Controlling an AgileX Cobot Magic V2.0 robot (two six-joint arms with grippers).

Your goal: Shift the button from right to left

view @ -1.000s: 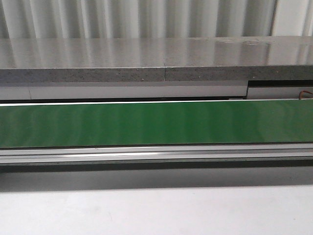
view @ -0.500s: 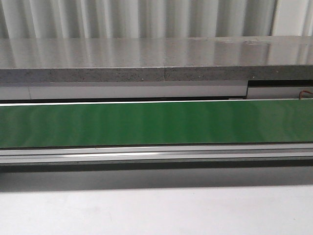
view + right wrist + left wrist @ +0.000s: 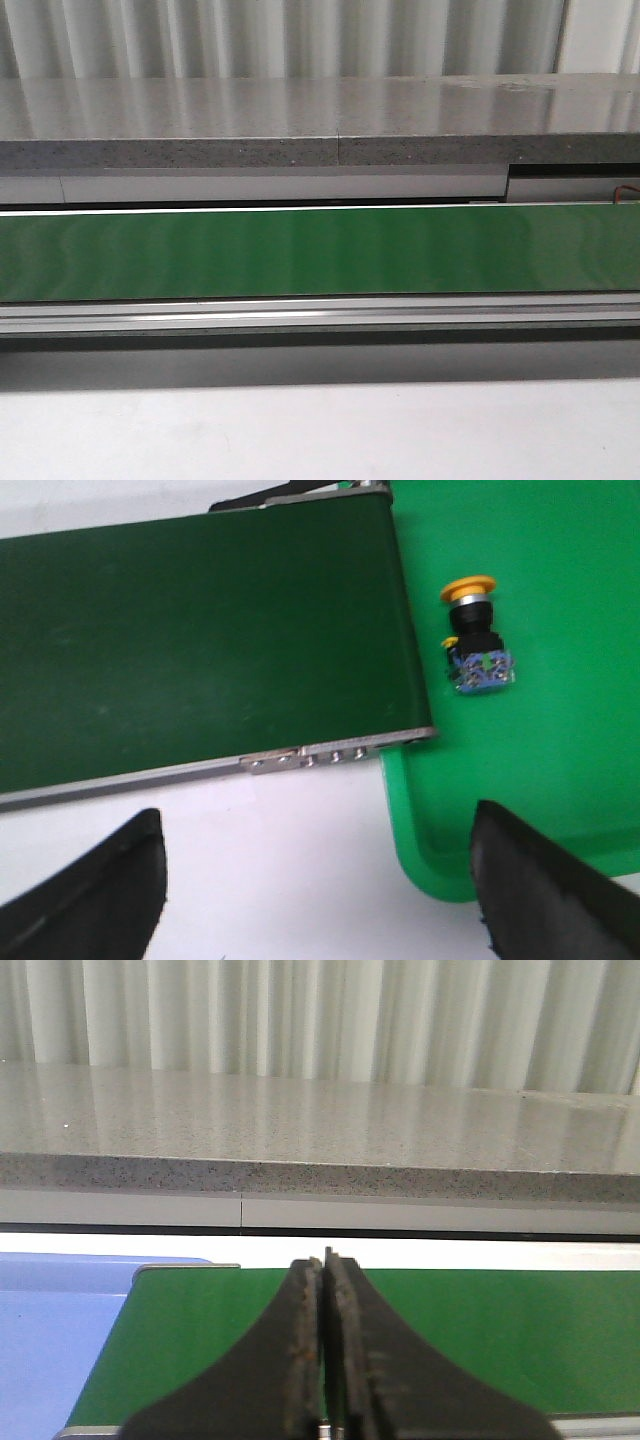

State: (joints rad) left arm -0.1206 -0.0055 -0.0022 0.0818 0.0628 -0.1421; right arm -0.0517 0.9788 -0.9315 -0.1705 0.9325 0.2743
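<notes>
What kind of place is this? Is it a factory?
Probably a factory-style test bench. A long green conveyor belt runs past a grey speckled counter, and an industrial button lies in a green tray at the belt's end.

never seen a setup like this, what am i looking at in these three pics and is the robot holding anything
This is a two-armed robot facing a green conveyor belt. The front picture looks forward over that belt, with a grey stone ledge behind it; neither arm shows there.

The other two pictures come from cameras on the wrists. In the left one, the left gripper is shut with nothing between its fingers, above the belt beside a blue tray. In the right one, the right gripper is wide open and empty. It hangs over the belt's end, where a green tray holds the button, lying on its side, with a yellow cap and a blue body. Nothing is held.
</notes>
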